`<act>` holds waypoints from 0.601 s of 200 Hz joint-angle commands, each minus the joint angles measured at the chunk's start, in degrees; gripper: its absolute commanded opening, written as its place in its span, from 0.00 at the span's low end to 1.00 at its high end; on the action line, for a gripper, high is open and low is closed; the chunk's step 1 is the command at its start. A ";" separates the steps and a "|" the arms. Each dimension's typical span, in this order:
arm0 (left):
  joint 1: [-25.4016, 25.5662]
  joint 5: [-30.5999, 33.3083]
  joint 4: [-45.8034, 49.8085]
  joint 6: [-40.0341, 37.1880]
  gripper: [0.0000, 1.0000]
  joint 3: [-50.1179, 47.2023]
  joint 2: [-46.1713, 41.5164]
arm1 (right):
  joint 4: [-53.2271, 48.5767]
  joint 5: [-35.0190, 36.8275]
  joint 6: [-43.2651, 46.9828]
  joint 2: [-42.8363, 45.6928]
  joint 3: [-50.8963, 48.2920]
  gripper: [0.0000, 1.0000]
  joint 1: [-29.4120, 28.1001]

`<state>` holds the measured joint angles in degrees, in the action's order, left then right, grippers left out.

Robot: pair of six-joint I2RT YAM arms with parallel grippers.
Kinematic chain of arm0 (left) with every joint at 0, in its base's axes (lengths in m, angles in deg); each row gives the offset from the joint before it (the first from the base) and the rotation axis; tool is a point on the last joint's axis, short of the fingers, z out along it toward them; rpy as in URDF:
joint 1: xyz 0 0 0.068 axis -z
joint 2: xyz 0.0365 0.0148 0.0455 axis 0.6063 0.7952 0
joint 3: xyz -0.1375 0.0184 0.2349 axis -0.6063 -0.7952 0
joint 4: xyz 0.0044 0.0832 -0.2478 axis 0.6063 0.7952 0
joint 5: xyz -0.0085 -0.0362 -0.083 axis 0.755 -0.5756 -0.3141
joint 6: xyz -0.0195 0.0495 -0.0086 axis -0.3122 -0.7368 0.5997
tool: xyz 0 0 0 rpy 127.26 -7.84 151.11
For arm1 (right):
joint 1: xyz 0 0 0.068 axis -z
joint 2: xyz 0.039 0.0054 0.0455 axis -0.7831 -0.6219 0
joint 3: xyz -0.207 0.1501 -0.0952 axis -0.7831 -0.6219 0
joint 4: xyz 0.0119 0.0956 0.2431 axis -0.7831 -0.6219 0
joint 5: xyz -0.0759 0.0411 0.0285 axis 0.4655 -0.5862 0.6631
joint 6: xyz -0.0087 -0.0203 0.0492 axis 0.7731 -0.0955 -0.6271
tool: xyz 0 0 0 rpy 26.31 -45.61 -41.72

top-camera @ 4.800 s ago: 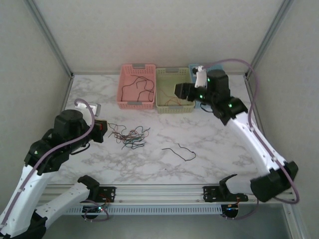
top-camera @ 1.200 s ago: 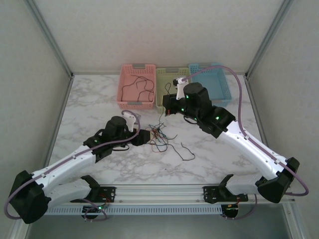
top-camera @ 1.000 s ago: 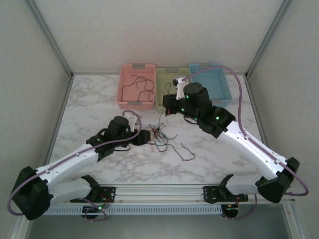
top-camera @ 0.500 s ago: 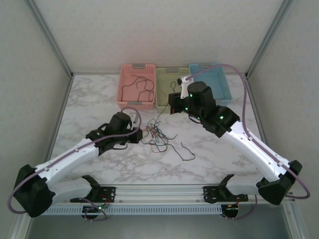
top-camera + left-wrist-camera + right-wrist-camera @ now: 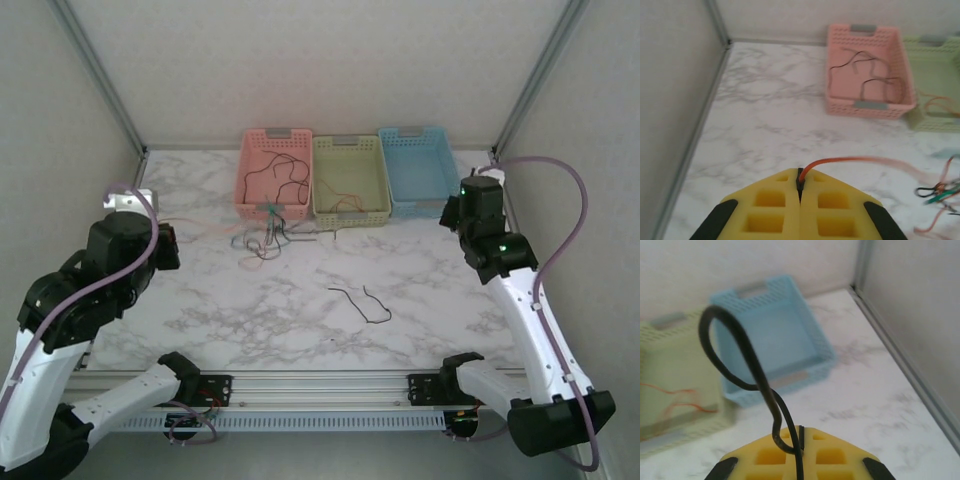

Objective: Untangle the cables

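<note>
loose black cable (image 5: 360,302): lay on its own on the table (image 5: 430,290), closest to the arm bases and well apart from everything else. looked already freed to me.
left tool (image 5: 800,181): pads squeezed together on the end of an orange cable (image 5: 840,161), out over the left side of the table.
orange cable: ran from those pads off to the right, toward the tangle. it was blurry in the wrist view, so my guess is it was under tension.
tangle (image 5: 262,236): small knot of mixed colours (green, red and black that i could make out), sitting on the table just in front of the pink basket.
right tool (image 5: 800,434): pads together on a black cable (image 5: 737,357), way over on the right near the blue basket, with a loop of the cable standing up above the pads.
baskets: three in a row at the back. the pink basket (image 5: 272,134) had black cables in it, the green basket (image 5: 348,141) had an orange one, and the blue basket (image 5: 412,132) was at the right end.
step: i'd call it the pull-apart stage, with the arms spread wide and each hauling one strand away from the knot.
next move: probably needs the orange strand drawn fully clear of the knot, then dropped in the green basket, and the black one in the pink. couldn't tell if the black one was clear of the tangle or hooked in it, so worth checking first.
</note>
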<state>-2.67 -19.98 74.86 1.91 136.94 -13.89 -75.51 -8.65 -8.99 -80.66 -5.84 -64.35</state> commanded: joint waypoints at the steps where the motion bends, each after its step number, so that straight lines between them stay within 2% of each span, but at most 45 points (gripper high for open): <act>1: -0.81 7.62 7.90 -2.80 0.00 1.25 0.27 | -0.98 2.18 -0.56 -0.85 -2.83 0.00 3.78; 30: -0.90 10.72 9.45 -3.51 0.00 2.45 -0.12 | 0.89 1.53 -0.16 -1.14 -6.23 0.00 8.55; 44: -0.90 10.16 9.29 -3.90 0.00 2.70 -0.51 | 1.62 0.12 -0.64 -0.82 -7.13 0.00 9.88; 74: -0.90 -1.30 4.87 -4.11 0.00 -0.53 -1.59 | 3.60 -8.59 -1.96 0.61 -7.82 0.00 9.94; 92: -0.90 -9.26 1.58 -4.18 0.00 -3.41 -1.74 | 5.74 -16.80 -2.73 2.36 -7.70 0.00 9.97; 120: -0.90 -12.76 -0.68 -3.78 0.00 -5.18 -1.86 | 5.03 -24.26 -3.96 2.88 -3.43 0.00 9.90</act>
<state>-3.11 -26.01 77.77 -1.35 132.96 -15.68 -72.06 -23.82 -10.92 -79.00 -12.83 -54.47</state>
